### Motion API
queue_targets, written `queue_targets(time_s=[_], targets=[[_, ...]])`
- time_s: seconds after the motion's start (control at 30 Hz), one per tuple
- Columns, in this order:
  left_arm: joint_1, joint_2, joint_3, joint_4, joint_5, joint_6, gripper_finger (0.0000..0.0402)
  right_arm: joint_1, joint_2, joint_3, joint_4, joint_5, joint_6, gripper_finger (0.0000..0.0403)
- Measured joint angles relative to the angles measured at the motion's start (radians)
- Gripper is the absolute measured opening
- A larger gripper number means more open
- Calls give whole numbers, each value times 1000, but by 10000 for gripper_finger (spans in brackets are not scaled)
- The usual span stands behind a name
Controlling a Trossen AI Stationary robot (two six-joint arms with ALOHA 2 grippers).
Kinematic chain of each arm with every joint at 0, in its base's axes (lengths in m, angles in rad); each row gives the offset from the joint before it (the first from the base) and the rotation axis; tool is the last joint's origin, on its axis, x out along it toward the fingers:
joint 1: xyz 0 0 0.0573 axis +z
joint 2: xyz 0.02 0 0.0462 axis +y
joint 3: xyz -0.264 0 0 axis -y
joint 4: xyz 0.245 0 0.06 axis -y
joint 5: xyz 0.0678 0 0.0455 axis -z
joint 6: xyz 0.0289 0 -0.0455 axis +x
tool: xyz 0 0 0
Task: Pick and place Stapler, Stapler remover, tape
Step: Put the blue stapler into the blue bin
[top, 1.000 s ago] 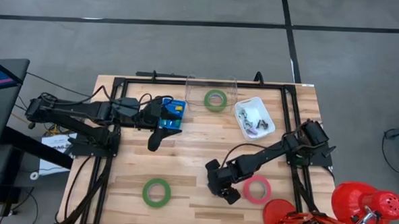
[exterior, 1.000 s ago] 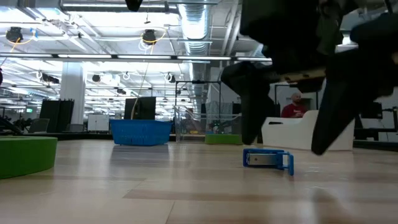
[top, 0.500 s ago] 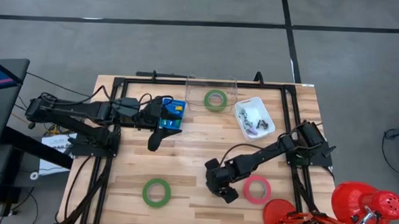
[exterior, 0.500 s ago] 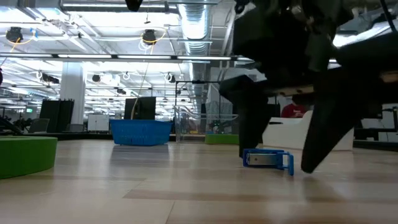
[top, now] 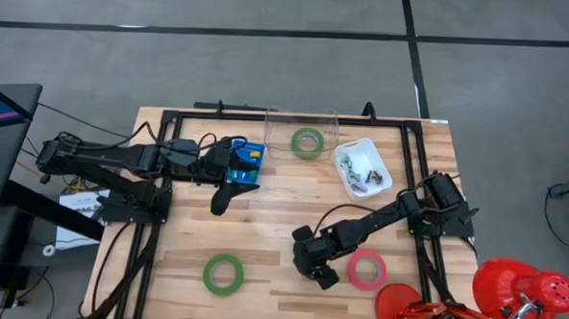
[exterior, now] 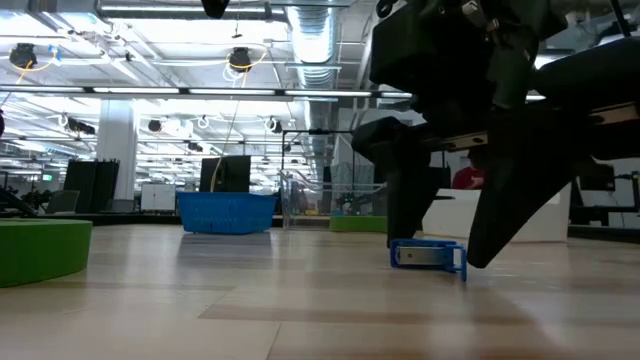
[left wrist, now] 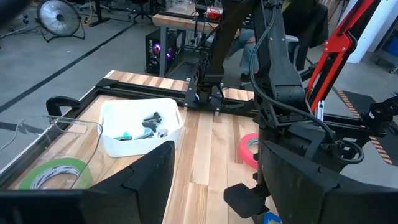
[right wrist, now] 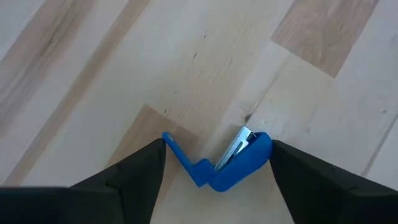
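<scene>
A small blue stapler (right wrist: 217, 163) lies on the wooden table with its two arms spread in a V; it also shows in the low view (exterior: 428, 255). My right gripper (right wrist: 217, 142) stands open over it, pointing steeply down, one finger at each end; I cannot tell whether they touch it. A pinkish-red tape (top: 366, 270) lies just right of that gripper (top: 315, 268). One green tape (top: 223, 273) lies near the front edge; another (top: 307, 141) rests inside a clear container. My left gripper (top: 234, 175) hovers open above a blue basket (top: 250, 158).
A white tray (top: 375, 187) of small items stands at the back right, beside the clear container (top: 276, 130). A red lamp (top: 519, 290) stands off the front right corner. Black frame rails (top: 420, 185) run along the table's sides.
My right gripper has sunk slightly over the blue stapler and rolled a little; in the low view one finger now stands closer to the stapler's end.
</scene>
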Motion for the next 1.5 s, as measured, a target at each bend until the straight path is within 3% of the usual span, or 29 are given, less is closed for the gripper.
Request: queue_targets(time_s=[0.77, 1.13, 1.5], targets=[[0, 0, 0, 0, 0, 0, 227, 0, 0, 0, 0, 0, 0, 117], [0, 0, 0, 0, 0, 0, 227, 0, 0, 12, -9, 0, 0, 101], [0, 0, 0, 0, 0, 0, 227, -44, 0, 171, -96, 3, 0, 101]])
